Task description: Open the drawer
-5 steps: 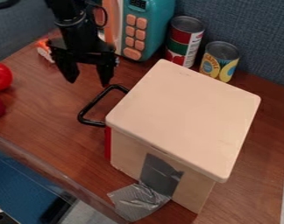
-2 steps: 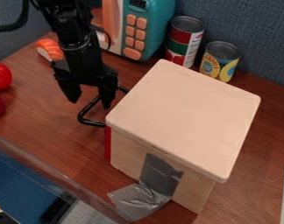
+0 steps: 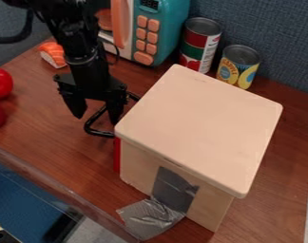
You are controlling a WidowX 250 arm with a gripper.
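The gripper (image 3: 97, 118) hangs over the black handle (image 3: 96, 131) on the left side of the wooden drawer box (image 3: 204, 123). Its two fingers are spread apart; one is left of the handle's bar, and the other overlaps the handle between bar and box. How deep they sit relative to the handle I cannot tell. Below the handle, a strip of the red drawer front (image 3: 117, 155) shows against the box's left side, largely hidden by the lid.
Behind the box stand a teal toy microwave (image 3: 166, 33) and two cans (image 3: 199, 45) (image 3: 238, 66). A toy sushi piece (image 3: 53, 54) lies back left, red round objects (image 3: 0, 83) at the left edge. Grey tape (image 3: 150, 218) sticks out at the box's front.
From behind the handle, the gripper has come down and forward to the handle, with a small further shift since the middle frame. The box and handle have not moved.
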